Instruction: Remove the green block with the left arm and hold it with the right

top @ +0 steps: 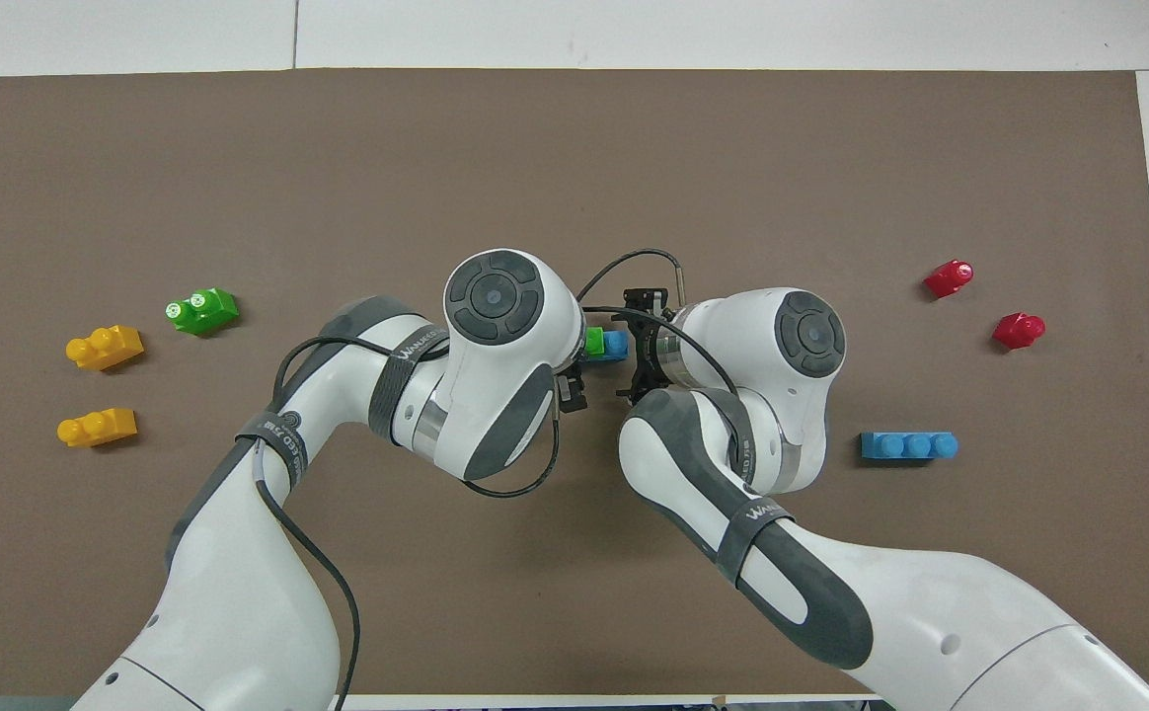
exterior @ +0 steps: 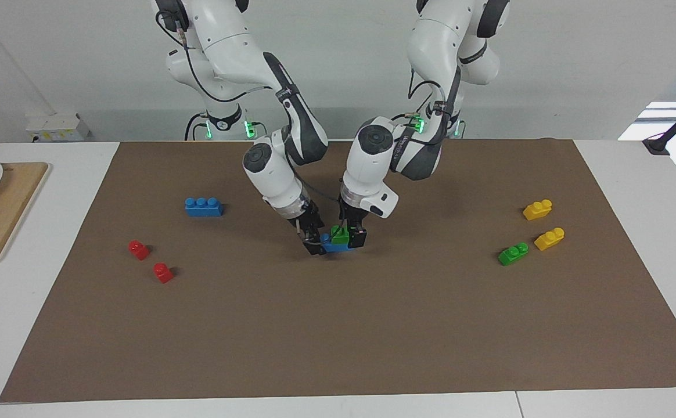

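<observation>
Here, you saw the green block (exterior: 340,234) stacked on a blue brick (exterior: 333,246) mid-desk, left pincer (exterior: 354,237) open beside it, right pincer (exterior: 315,244) open beside the brick. Light, rigid, slick; grip its flat sides.

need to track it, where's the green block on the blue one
Mid-mat in the facing view, the green block sits on a blue brick, between the left gripper and right gripper.
</observation>
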Available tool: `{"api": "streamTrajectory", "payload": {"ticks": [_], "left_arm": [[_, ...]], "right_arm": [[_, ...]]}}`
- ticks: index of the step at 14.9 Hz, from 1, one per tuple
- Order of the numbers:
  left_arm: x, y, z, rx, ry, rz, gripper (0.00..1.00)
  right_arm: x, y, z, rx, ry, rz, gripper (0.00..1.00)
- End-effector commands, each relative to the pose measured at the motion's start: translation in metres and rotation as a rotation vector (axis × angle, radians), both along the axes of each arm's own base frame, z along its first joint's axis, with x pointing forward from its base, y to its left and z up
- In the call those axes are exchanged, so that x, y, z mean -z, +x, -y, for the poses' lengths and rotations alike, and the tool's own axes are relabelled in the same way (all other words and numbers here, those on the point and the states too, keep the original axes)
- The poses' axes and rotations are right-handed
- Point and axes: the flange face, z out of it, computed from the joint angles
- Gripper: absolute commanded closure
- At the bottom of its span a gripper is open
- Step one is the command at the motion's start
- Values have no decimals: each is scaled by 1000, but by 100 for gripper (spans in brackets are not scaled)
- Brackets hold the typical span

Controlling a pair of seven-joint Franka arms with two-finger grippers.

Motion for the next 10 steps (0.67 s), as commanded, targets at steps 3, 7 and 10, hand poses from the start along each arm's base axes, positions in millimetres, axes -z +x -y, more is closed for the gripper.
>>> {"api": "streamTrajectory", "payload": {"ticks": [3, 7, 10], "left_arm": [[4, -5, -2, -11, 12, 14, 0], [4, -7, 1, 0, 12, 15, 0], [4, -7, 1, 2, 11, 16, 0]], "right_arm": [[5, 5, -5, -10, 8, 26, 1], [9, 10, 5, 7, 6, 31, 66], [8, 13, 11, -24, 2, 51, 100]]}}
